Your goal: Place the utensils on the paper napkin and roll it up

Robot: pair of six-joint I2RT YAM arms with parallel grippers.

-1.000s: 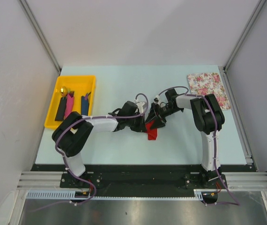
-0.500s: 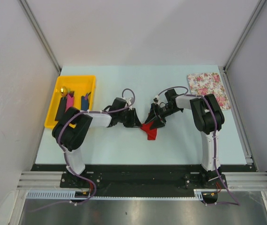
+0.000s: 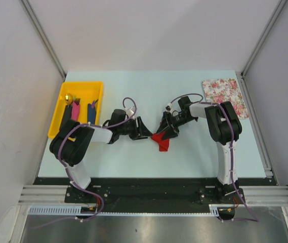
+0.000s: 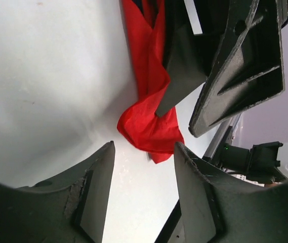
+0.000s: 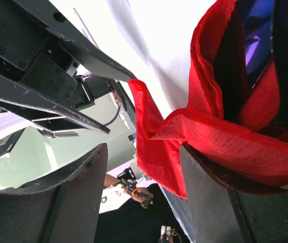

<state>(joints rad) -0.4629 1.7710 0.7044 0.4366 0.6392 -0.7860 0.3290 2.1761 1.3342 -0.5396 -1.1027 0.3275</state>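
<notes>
Napkin [image 4: 149,126] crumpled just beyond left gripper [image 4: 144,146] (its 2 jaws apart, nothing held)

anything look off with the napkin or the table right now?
Yes: the bright red paper napkin at the table's centre is a crumpled, twisted bunch, neither flat nor neatly rolled. It is draped against the right gripper. A blue-purple utensil handle shows inside its folds.
</notes>
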